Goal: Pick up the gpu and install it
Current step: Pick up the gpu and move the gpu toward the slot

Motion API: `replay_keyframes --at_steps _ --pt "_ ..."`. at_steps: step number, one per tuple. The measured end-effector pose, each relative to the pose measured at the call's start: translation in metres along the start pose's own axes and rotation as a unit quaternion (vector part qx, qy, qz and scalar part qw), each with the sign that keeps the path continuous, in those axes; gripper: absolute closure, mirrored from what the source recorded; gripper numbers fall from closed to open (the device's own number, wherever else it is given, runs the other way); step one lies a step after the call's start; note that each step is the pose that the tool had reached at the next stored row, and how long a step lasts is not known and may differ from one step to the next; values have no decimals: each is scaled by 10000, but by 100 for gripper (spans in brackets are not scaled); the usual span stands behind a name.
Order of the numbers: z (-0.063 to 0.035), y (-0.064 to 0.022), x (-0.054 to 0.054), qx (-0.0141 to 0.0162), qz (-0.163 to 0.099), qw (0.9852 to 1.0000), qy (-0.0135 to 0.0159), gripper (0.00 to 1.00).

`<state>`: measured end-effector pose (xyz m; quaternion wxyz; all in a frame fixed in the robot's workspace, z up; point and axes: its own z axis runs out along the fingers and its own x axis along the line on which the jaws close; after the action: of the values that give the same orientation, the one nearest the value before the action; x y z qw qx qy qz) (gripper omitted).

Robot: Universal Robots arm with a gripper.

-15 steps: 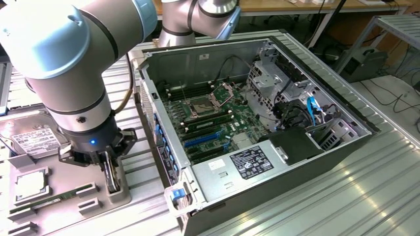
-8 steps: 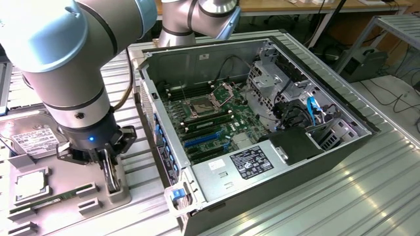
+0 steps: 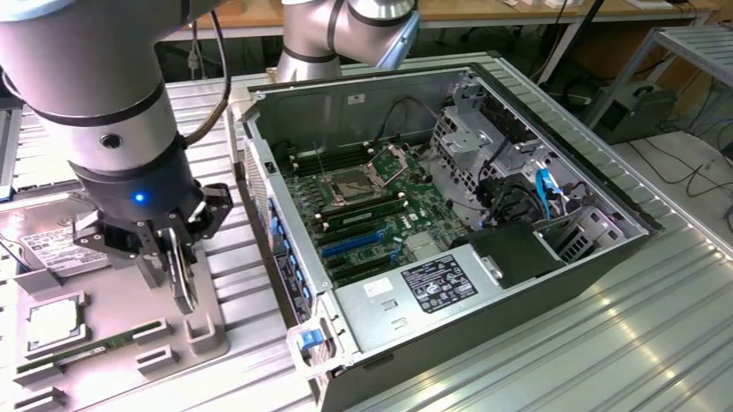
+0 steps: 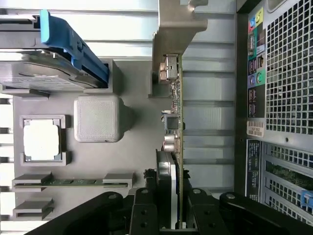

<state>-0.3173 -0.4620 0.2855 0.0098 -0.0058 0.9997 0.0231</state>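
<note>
So the hand (image 3: 174, 257) is clamped on the gpu (image 3: 184, 287), gripping the card by its flat faces so it hangs on edge. It's over the grey tray (image 3: 115, 318), just beside the open computer case (image 3: 458, 215) on the bench (image 3: 641, 326). Can't tell if its lower edge touches the tray.

From the wrist view you look straight down the card's thin edge (image 4: 175, 122), silver bracket at the far end, fingers (image 4: 144, 208) on either side. The hard drive (image 3: 46, 240), processor chip (image 3: 51, 322) and memory stick (image 3: 92, 348) sit in the tray. The motherboard (image 3: 378, 215) is exposed inside the case.
</note>
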Motion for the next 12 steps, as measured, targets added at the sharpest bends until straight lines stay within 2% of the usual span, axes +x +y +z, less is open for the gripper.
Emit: replay_keyframes --at_steps 1,2,3,4,6,7,8,10,12 --pt "-90 4 -2 -1 0 10000 -1 72" --pt "-139 6 -3 -2 0 10000 0 72" --pt "-271 12 -5 -2 0 10000 0 72" --pt "-345 16 -7 -3 0 10000 -2 72" --pt "-429 19 -9 -1 0 10000 0 72" --pt "-593 27 -12 -2 0 10000 0 72" --pt "-707 32 -14 -6 0 10000 -1 72" --pt "-793 36 -16 -17 0 10000 -1 72" --pt "-817 37 -16 -20 0 10000 0 72"
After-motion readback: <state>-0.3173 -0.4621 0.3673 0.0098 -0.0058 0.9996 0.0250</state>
